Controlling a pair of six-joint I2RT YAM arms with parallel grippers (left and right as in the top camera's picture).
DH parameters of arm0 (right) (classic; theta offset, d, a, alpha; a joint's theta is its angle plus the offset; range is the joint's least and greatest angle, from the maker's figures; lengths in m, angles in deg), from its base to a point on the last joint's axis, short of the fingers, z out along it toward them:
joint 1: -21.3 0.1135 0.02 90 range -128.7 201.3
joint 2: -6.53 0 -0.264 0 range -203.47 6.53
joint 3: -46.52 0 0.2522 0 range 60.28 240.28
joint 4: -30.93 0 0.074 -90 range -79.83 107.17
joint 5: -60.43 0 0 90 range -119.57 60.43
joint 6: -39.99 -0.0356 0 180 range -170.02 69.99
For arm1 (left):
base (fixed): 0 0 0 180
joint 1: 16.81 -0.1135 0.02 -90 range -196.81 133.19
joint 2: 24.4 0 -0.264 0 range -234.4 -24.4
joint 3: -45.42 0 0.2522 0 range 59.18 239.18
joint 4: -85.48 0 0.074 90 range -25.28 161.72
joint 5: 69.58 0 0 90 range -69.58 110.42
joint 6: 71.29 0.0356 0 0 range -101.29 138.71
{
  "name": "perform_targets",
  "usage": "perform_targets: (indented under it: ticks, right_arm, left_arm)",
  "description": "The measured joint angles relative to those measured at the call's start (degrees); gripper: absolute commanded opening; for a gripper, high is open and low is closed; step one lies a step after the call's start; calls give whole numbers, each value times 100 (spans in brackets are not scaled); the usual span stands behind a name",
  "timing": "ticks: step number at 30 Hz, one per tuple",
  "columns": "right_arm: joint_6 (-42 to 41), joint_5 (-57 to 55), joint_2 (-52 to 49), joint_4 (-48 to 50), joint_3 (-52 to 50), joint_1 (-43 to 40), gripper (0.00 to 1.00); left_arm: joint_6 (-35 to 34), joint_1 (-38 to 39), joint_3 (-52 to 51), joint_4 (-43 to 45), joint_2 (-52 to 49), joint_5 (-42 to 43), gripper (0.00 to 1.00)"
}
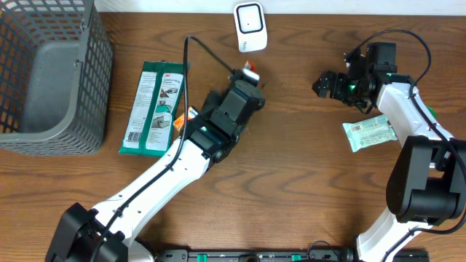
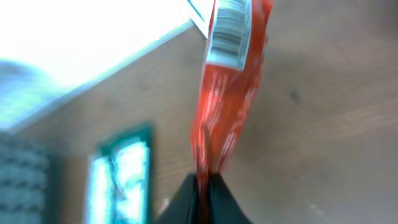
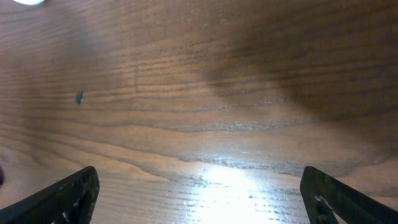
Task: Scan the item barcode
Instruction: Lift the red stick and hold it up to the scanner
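Left hand (image 2: 203, 186): is clamping fully on the lower edge of the red packet (image 2: 227, 87), its black fingers pinching the film.
Red packet: is being held over the middle of the counter (image 1: 306, 160), its far end pointing toward the scanner (image 1: 250, 27). It is a long, narrow piece of glossy, creased plastic film.
Barcode label (image 2: 227, 28): is showing as a white striped patch at the packet's far end, in the blurred left wrist view only. The overhead view is showing just a small red and white tip past the hand.
Scanner: is sitting at the far counter edge. It is a white, smooth plastic housing, rectangular with rounded corners.
Right hand (image 3: 202, 199): is standing wide and gripping nothing. Two black fingertips are framing bare wood in its wrist view.
Counter: is showing dark brown wood grain with a patch of glare.
Basket (image 1: 102, 65): is standing at the far left. It is gray rectangular mesh, and its smooth gray floor is showing.
Green package (image 1: 149, 109): is lying flat between the basket and the left arm. It is rectangular.
Pale green packet (image 1: 370, 133): is lying flat and crinkled beside the right arm.
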Motion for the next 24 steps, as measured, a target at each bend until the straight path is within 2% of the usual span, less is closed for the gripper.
perform_targets:
  ticks: [4,8,14,20,24]
  right_arm:
    - [0,-2,0,0,0,-2,99]
    - [2,-2,0,2,2,-2,99]
    - [0,-2,0,0,2,-2,99]
    - [0,-4,0,2,2,-2,99]
    - [0,-2,0,0,2,-2,99]
  left_arm:
    - [1392,-2,2,1427,-81,-721,7]
    - [2833,-42,15,3021,-382,-1075,7]
    - [5021,-393,37,5121,-1517,-1281,7]
    - [6704,-896,140,6142,-2975,-1235,7]
    - [7316,-1217,675,6568,-3932,-1167,7]
